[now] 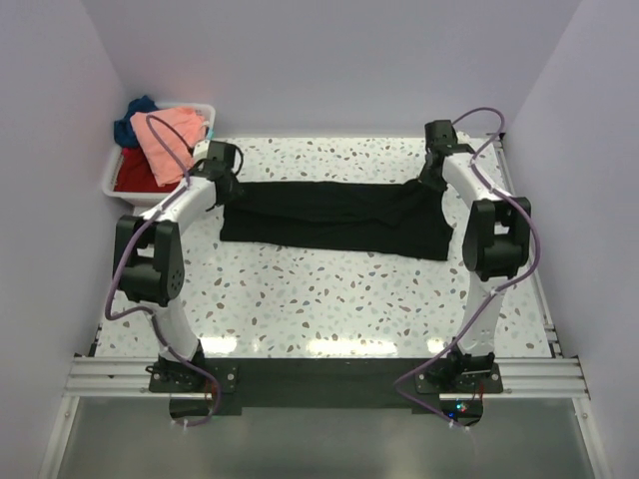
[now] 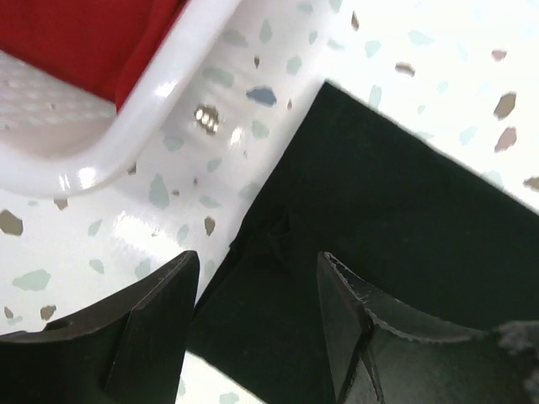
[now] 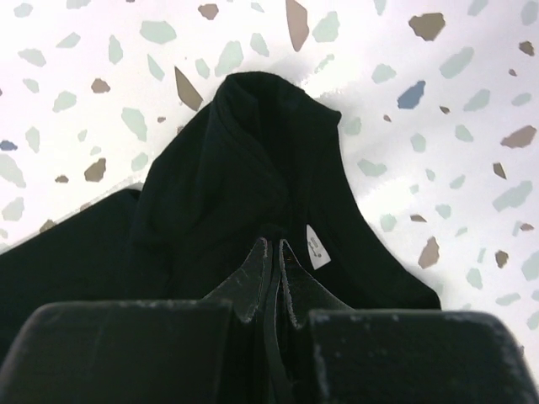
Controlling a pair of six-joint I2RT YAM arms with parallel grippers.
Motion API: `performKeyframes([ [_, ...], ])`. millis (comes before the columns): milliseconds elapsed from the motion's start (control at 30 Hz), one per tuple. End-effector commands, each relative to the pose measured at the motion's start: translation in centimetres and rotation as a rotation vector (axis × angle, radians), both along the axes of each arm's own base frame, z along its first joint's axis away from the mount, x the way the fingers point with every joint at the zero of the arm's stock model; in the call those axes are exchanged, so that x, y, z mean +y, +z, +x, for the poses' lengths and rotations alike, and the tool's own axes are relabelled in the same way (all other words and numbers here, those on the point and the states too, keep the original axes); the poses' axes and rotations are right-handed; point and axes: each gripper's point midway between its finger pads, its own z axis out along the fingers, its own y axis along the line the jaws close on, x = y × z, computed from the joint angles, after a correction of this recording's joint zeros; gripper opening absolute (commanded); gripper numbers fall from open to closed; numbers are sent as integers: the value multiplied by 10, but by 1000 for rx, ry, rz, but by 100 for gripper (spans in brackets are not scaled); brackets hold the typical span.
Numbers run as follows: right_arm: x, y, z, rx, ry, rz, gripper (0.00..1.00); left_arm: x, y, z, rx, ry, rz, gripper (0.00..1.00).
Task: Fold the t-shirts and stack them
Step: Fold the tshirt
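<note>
The black t-shirt (image 1: pixel 334 216) lies folded lengthwise across the far middle of the table. My left gripper (image 1: pixel 222 180) is open over its left end, the fingers (image 2: pixel 160 311) astride the cloth edge (image 2: pixel 278 244) without holding it. My right gripper (image 1: pixel 431 178) is shut on a fold of the black shirt (image 3: pixel 244 160) at its right end, beside the small white neck label (image 3: pixel 317 247). The salmon-pink shirt (image 1: pixel 165 138), the red shirt (image 1: pixel 135 174) and the dark blue shirt (image 1: pixel 132 115) sit heaped in the bin.
A white plastic bin (image 1: pixel 112 180) stands at the far left corner; its rim (image 2: pixel 126 126) is close to my left gripper. Walls enclose the speckled table (image 1: pixel 329 299) on three sides.
</note>
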Motion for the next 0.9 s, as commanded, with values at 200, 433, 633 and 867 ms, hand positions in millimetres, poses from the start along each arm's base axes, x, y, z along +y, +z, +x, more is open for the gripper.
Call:
performKeyframes([
  [200, 2, 22, 50, -111, 16, 24, 14, -11, -7, -42, 27, -85, -77, 62],
  [433, 4, 56, 60, -190, 55, 15, 17, -21, -20, -65, 37, -99, -156, 49],
  [633, 24, 69, 54, -201, 132, 50, 17, -23, -32, -62, 26, -105, -167, 41],
  [867, 45, 74, 35, -175, 197, 26, 18, -20, -19, -33, -51, -88, -149, 48],
])
